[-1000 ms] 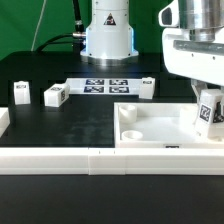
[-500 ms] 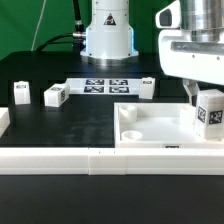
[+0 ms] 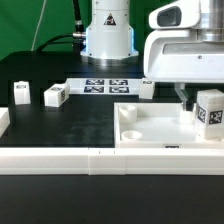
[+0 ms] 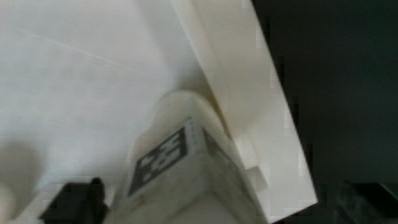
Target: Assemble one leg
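The arm reached from its base (image 3: 106, 32) at the middle of the table's back edge toward the front corner on the exterior view's right. Its broad white wrist housing (image 3: 186, 48) hung level over the square white tray (image 3: 150, 122), with the fingers pointing straight down.

The gripper (image 4: 217, 198) was spread wide and held nothing. In the wrist view its two dark fingertips (image 4: 73, 201) showed far apart, with the leg (image 3: 208, 110) between them. In the exterior view one finger (image 3: 183, 96) hung just beside the leg, with a narrow gap between them. The other finger could not be made out there.

The leg stood upright inside the tray, near the tray's front wall on the exterior view's right, its square marker facing the front edge of the table. The wrist view showed it close against the tray's raised wall (image 4: 246, 95).

Three spare legs lay on the black table (image 3: 85, 118). Two were toward the exterior view's left (image 3: 20, 93) (image 3: 55, 95), and one was just behind the tray (image 3: 147, 87). The marker board (image 3: 105, 85) lay flat near the back edge, in front of the base. A long white rail (image 3: 60, 160) ran along the front edge.
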`<state>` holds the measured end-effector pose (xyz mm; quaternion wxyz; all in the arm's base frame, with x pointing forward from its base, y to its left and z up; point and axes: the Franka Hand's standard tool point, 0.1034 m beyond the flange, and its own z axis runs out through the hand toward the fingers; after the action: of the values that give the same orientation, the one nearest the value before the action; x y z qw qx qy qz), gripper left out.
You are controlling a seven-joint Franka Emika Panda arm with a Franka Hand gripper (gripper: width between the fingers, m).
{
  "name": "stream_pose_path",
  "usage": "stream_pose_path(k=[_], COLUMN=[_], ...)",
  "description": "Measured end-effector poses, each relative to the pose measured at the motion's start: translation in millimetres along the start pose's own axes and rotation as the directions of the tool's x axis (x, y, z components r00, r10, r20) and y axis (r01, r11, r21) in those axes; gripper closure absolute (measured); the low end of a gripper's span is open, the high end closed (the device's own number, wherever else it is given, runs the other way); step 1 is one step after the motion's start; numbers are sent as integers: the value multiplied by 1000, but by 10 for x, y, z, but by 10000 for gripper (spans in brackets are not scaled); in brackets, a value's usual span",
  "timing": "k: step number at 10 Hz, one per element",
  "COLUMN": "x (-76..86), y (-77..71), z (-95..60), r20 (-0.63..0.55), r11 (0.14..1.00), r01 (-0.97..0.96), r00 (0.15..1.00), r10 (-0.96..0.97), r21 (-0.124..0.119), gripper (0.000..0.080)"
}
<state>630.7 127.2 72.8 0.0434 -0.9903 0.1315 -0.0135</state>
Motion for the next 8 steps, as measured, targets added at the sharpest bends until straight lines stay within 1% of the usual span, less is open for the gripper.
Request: stream_pose_path(k=[2,3,5,6,7,8], x=[16,24,28,28,29,30], y=[9,27,46,45,46,49], z=[-16,-16,-10,-10,-10,-10], r20=[-2,-1,-1,-1,-1,-1], r11=[978,959,933,935,935,935], r01=[206,282,359,353,353,353], r00=[978,959,933,935,935,936], r10=[-206,-282,-359,-354,-354,-353], r21=[-23,-23,-22,-22,-22,-22], gripper=[151,151,151,267,403,403])
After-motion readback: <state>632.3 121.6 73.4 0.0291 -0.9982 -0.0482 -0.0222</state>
